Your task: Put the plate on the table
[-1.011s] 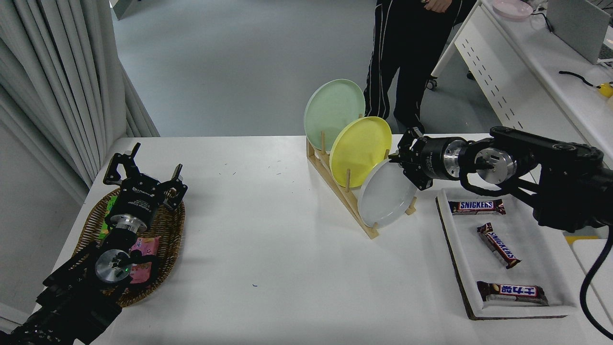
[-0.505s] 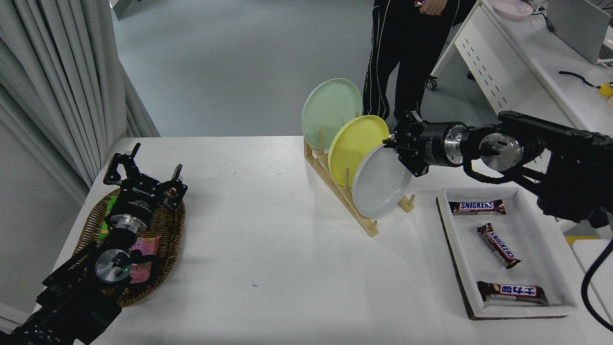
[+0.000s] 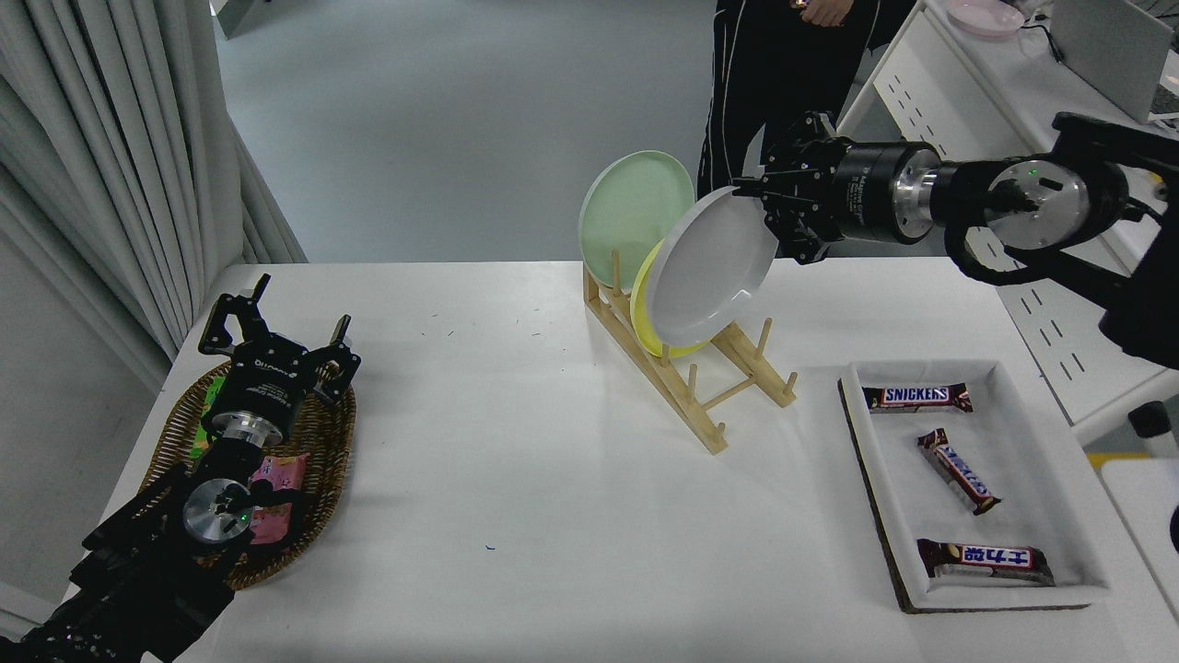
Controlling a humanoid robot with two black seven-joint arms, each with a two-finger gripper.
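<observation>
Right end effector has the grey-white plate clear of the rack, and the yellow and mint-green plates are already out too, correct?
Not quite. The head view shows the right end effector holding the plate above the rack, but the yellow plate and mint-green plate stand in it.

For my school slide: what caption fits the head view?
Right gripper lifts the pale plate clear of the wooden rack.

- A robotics lab or office test room: a large white rectangular table (image 3: 516,479) on grey floor.
- Pale grey pleated curtains (image 3: 120,157) hang left.
- A white desk with slotted side panel (image 3: 958,138) stands right.
</observation>
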